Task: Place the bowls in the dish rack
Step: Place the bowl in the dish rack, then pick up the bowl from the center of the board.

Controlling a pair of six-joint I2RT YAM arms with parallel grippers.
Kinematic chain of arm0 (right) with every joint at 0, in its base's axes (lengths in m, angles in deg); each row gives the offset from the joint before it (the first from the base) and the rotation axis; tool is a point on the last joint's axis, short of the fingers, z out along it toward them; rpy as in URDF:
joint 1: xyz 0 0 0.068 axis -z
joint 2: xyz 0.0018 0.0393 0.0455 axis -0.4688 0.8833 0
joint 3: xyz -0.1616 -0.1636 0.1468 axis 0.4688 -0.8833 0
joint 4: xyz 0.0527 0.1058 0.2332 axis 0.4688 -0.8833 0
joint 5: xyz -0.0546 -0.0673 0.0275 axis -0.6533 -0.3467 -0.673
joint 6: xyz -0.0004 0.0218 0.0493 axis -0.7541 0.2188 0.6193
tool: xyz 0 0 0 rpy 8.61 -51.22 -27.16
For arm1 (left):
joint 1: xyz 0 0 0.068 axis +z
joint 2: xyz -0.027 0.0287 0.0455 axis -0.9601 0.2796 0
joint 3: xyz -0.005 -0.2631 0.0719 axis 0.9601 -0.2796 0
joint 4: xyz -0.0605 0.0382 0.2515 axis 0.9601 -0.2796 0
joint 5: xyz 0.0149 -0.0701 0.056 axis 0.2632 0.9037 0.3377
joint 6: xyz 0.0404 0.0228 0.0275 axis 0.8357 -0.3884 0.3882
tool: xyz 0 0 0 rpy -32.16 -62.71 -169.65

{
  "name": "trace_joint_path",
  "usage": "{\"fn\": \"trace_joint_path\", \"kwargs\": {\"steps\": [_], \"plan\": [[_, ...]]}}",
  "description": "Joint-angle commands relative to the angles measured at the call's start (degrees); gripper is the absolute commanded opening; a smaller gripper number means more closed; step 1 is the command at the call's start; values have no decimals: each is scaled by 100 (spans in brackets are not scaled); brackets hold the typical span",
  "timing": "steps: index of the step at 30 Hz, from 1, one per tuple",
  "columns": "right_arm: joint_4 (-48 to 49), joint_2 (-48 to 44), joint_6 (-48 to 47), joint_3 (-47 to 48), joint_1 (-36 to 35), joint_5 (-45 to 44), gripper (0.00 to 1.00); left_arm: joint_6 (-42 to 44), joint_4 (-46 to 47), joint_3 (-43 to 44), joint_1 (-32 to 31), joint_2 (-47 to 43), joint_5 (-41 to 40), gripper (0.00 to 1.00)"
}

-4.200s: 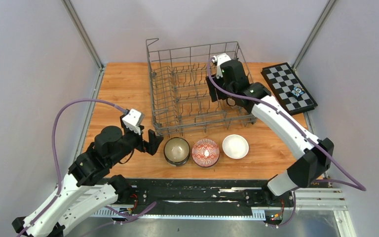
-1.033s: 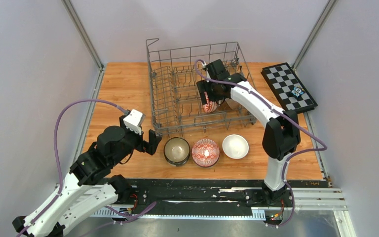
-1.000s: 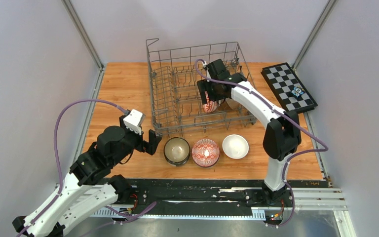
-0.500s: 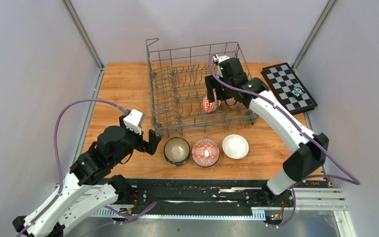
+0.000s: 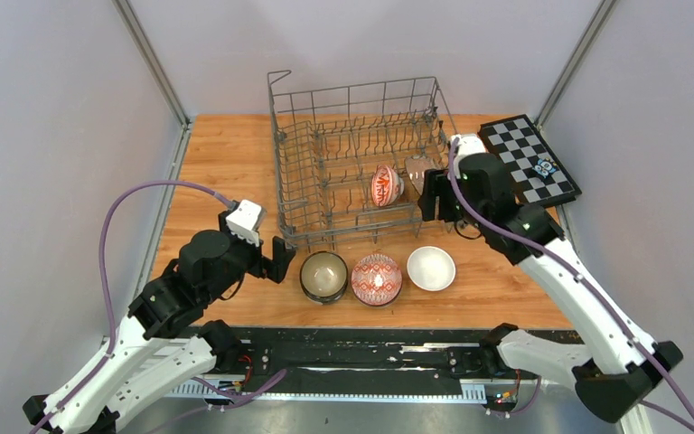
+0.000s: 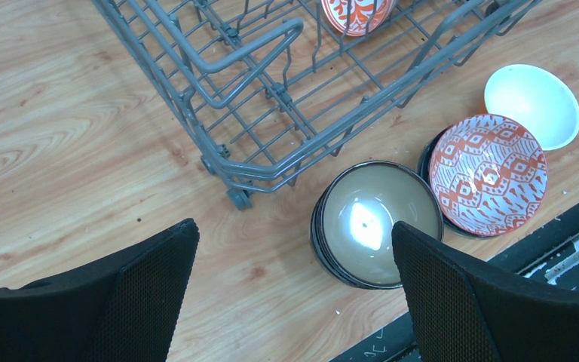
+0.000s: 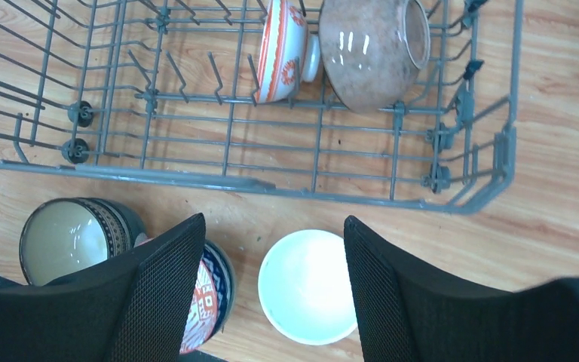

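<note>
The grey wire dish rack [image 5: 372,220] stands at the back middle of the table. A red-white patterned bowl [image 5: 385,185] stands on edge between its tines, next to a mottled brown bowl [image 5: 418,170]; both show in the right wrist view [image 7: 280,49] [image 7: 369,53]. In front of the rack sit a dark-rimmed beige bowl [image 5: 323,275], a red-white patterned bowl [image 5: 377,278] nested in a blue one, and a pale bowl [image 5: 431,268]. My right gripper [image 5: 434,194] is open and empty above the rack's right front corner. My left gripper [image 5: 276,262] is open and empty, just left of the beige bowl [image 6: 377,222].
A black-and-white chequered board [image 5: 529,158] with a small object on it lies at the back right. Grey walls close in the left, right and back. A black rail runs along the table's near edge.
My right gripper has let go of the red-white bowl, left it standing in the rack, and pulled back right and towards the front. The left arm has not moved.
</note>
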Motion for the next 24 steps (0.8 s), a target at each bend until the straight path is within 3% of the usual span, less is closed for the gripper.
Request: {"fn": "trace_joint_path", "kwargs": {"steps": [1, 12, 24], "plan": [[-339, -640, 387, -463, -58, -243, 69, 45, -14, -23, 40, 22, -127, 100], [-1158, -1507, 1241, -1720, -53, -465, 67, -37, 158, -82, 36, -175, 130, 100], [-1061, -1698, 2416, -3041, -48, -1003, 64, -588, -174, 74, 38, -164, 176, 100]]}}
